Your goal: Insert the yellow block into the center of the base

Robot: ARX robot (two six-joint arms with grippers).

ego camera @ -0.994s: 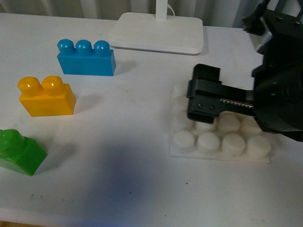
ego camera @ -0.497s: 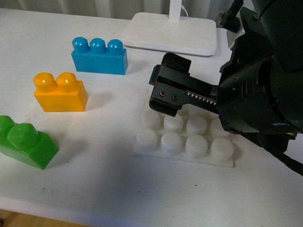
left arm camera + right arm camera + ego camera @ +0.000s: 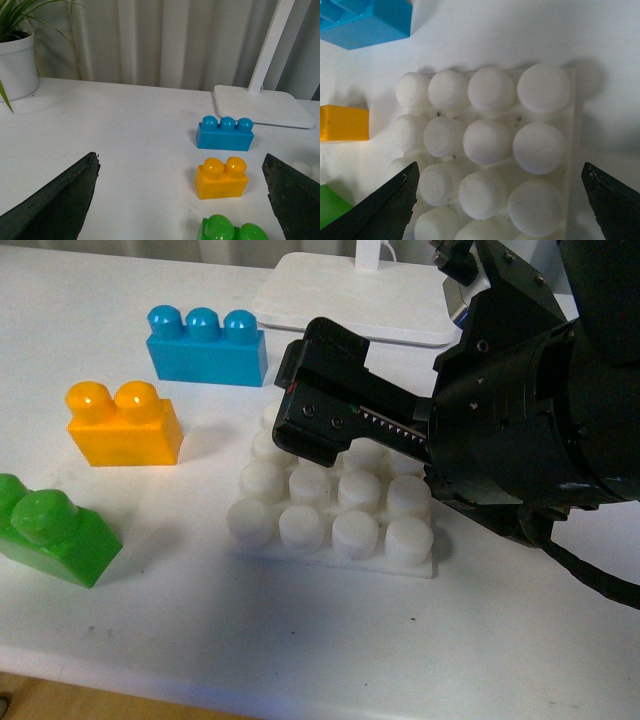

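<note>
The yellow block (image 3: 125,425), an orange-yellow brick with two round studs, stands upright and studs up, just in front of the blue brick (image 3: 205,345) without touching it. The base (image 3: 332,533) — a flat white plate with a grid of round studs — lies flat, in front of and right of the blue brick.

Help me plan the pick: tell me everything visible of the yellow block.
The yellow block is a glossy yellow-orange plastic-looking brick with two round studs on top. It stands upright on the white table, held by nothing. The blue brick sits beyond it, the green brick nearer the robot, the white studded base to its right; it touches none.
</note>
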